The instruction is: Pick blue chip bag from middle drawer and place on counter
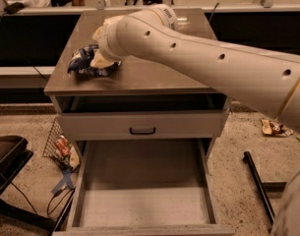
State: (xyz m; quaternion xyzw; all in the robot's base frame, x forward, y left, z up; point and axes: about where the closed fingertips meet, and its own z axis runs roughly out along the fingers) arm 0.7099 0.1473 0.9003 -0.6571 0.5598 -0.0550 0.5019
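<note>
Tool (101, 59), grip state unclear, at crinkled shiny blue chip bag (80, 64) on smooth grey-brown counter (159, 75).

Warm, dim light comes from above. The table (159, 75) has pale glare at the back; the gripper (102, 59) over its left part throws a soft shadow.

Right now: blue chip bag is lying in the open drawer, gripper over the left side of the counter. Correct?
Not quite. The camera view shows nothing in the open drawer. The blue chip bag lies on the counter, at its left side, right by the gripper. The gripper's place is as you said.
</note>
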